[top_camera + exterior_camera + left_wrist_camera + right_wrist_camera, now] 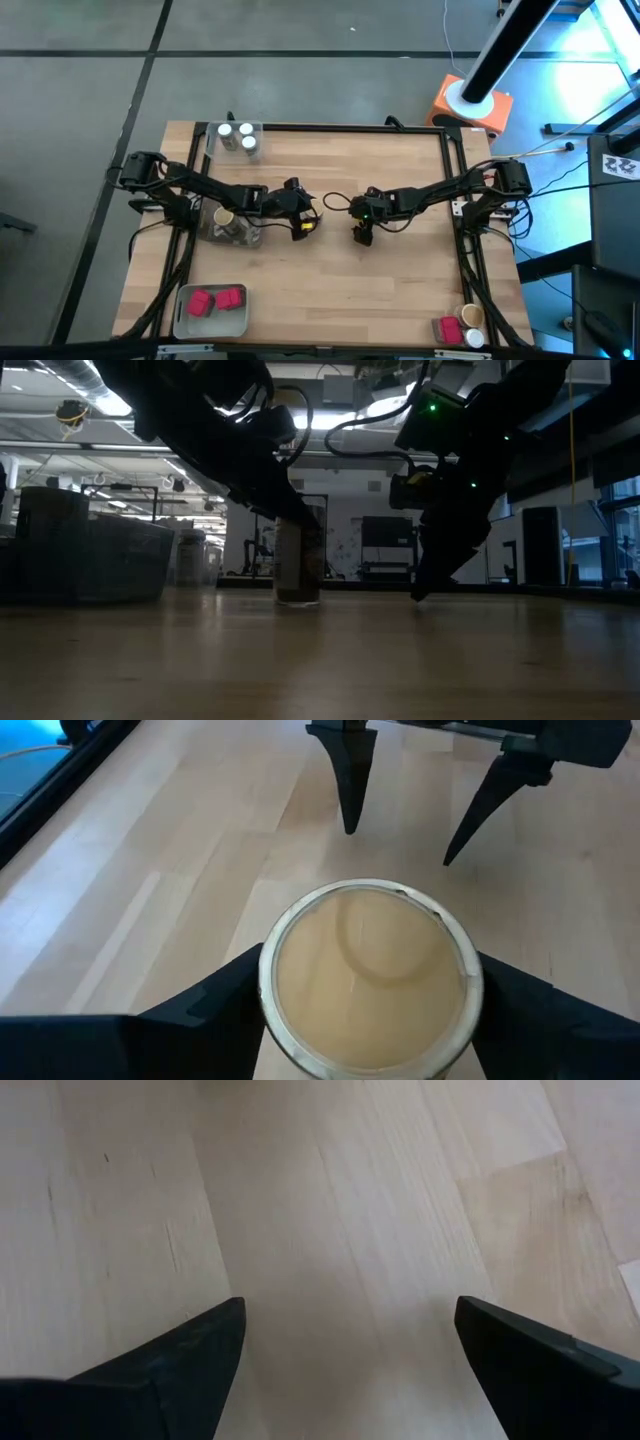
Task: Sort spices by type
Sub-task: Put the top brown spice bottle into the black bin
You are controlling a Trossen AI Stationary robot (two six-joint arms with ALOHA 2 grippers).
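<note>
Two dark hands are held low over the wooden bench (400,280): the left hand (365,1020) is spread around a round tan-lidded jar (370,978), the right hand (345,1350) is spread, empty.

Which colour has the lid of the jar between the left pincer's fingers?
Tan lid, best seen in the left wrist view.

Wooden table (400,290), grey tray (180,318), orange base (475,108)

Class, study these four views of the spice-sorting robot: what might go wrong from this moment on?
1. The left gripper brackets the tan-lidded jar near its lid; a high or uneven squeeze may tip the jar.
2. The right gripper hangs open close by, so the arms may collide when the jar is carried off.
</note>
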